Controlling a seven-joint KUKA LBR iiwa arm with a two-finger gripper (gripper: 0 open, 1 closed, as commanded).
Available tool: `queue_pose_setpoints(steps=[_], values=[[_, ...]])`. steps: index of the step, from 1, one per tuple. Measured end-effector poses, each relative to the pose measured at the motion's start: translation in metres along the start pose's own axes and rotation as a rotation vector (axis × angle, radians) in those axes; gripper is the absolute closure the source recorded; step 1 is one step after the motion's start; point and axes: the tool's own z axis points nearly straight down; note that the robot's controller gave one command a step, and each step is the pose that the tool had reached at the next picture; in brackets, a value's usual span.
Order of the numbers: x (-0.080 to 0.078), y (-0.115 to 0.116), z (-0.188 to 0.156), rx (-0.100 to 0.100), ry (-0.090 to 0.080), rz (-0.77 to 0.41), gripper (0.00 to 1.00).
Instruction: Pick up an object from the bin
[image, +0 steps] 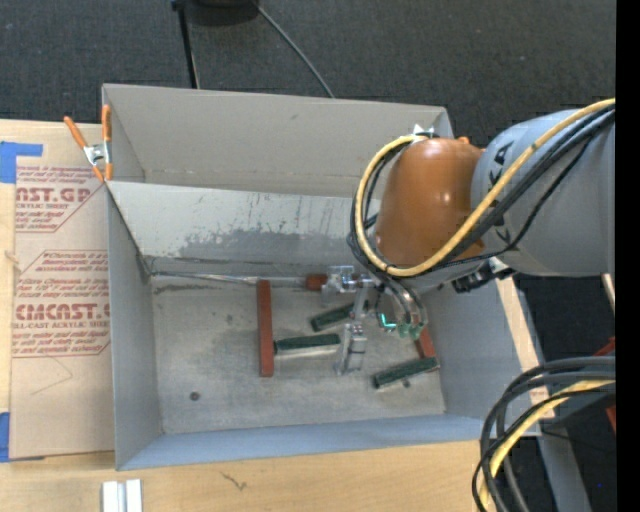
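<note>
Gripper (352, 345), opening not discernible, at right end of dark green bar (305, 345); second green bar (330, 320), just beyond, could snag and spoil the grasp.

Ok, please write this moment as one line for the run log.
stage: hand low in bin | nearest: dark green bar | beside: long red bar | held: cannot tell

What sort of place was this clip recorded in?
Probably a robotics lab's bin-picking test cell: a cabled robot arm reaches its gripper into a grey metal bin holding just a few loose pieces, a red-brown bar and some dark green sticks, rather than real goods.
</note>
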Motion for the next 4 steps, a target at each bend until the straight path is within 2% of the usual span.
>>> queue_pose_setpoints(steps=[1, 2, 3, 4], values=[[-0.002, 0.0, -0.004, 0.0, -0.008, 0.0, 0.0], [-0.01, -0.01, 0.045, 0.0, -0.016, -0.04, 0.0], [-0.004, 0.014, 0.091, 0.001, -0.01, -0.056, 0.0], [-0.004, 0.017, 0.093, -0.002, -0.006, -0.063, 0.0]])
